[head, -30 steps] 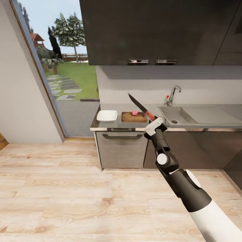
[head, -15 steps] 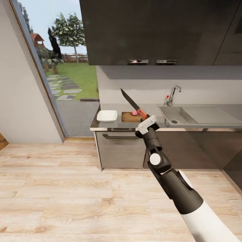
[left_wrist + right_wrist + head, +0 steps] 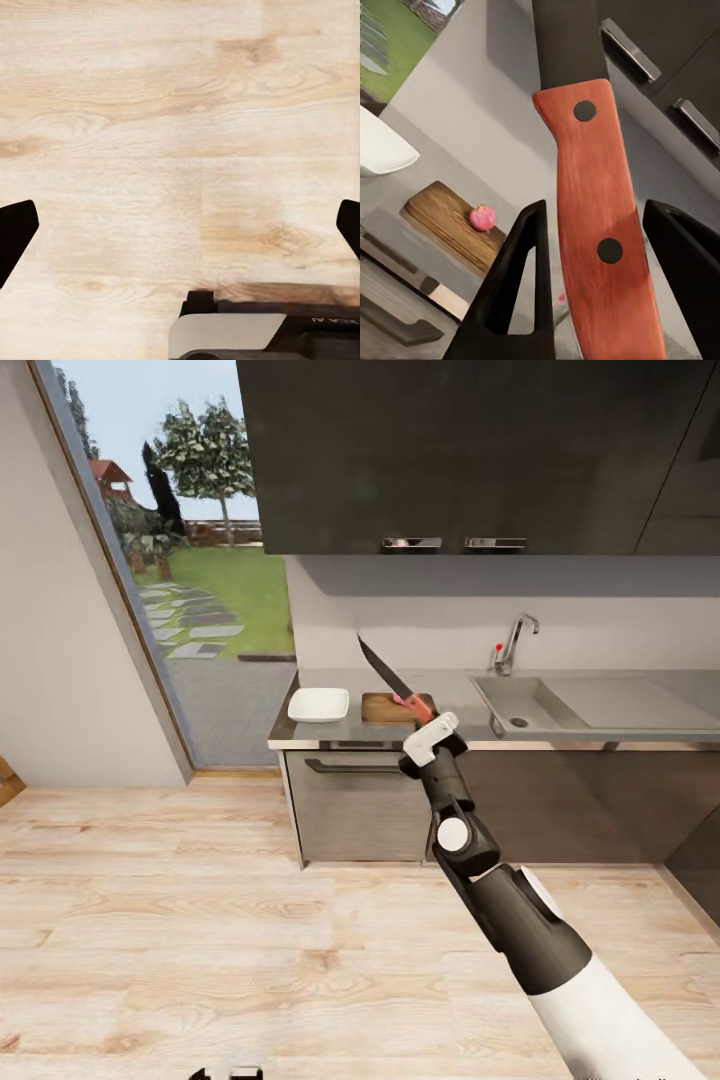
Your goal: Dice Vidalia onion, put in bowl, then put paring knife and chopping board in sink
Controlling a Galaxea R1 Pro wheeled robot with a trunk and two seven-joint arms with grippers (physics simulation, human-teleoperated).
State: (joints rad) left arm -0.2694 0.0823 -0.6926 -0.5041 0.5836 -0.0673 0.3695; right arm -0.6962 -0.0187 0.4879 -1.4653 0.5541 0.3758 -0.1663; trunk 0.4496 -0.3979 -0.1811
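The paring knife point(image 3: 392, 680) is held up in front of the countertop point(image 3: 455, 688), my right gripper point(image 3: 430, 733) shut on its red handle point(image 3: 598, 225), the dark blade pointing up and to the left. Behind it lies the brown chopping board point(image 3: 381, 708) with the small pinkish Vidalia onion point(image 3: 399, 700) on it. The right wrist view looks past the knife at the board point(image 3: 448, 220) and the onion point(image 3: 482, 217). Left of the board sits the white bowl point(image 3: 318, 704). The sink point(image 3: 545, 705) is set into the counter further right. My left gripper point(image 3: 180, 232) hangs open over the wooden floor.
A chrome tap point(image 3: 516, 640) with a red knob stands behind the sink. Dark wall cabinets point(image 3: 450, 450) hang above the counter, and dark cabinet fronts point(image 3: 360, 805) sit below it. A tall window point(image 3: 190, 540) is at the left. Wooden floor point(image 3: 200, 920) lies between me and the counter.
My right arm has carried the knife to the left, so the blade now stands in front of the chopping board and onion. The counter and the things on it have not moved.
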